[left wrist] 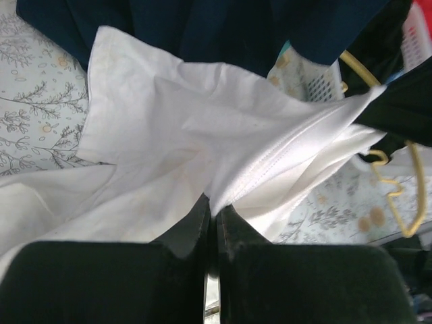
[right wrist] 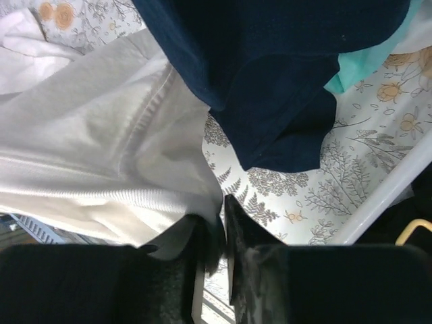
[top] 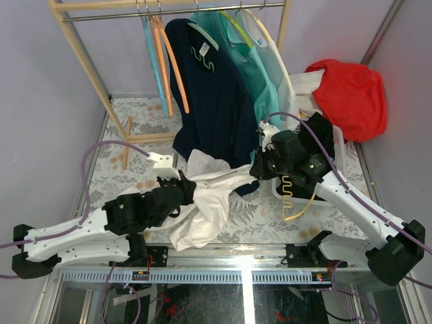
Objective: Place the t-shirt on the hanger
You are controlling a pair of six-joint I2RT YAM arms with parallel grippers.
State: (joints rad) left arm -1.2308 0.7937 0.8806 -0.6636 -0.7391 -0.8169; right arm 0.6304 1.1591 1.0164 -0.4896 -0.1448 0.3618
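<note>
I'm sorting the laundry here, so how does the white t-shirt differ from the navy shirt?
The t-shirt is white; the navy shirt is dark blue. The t-shirt is crumpled and drawn out low over the table; the navy shirt hangs straight down from the rail. Both are plain cloth tops.

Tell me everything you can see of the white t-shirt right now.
The white t-shirt looks like soft, wrinkled cotton with stitched hems. It is stretched between the arms, and its lower part is draped on the floral table. The left gripper is shut on a fold. Another edge runs into the right gripper, but I can't tell whether it is gripped. The navy shirt hangs over the far edge. It is not on the yellow hanger.
</note>
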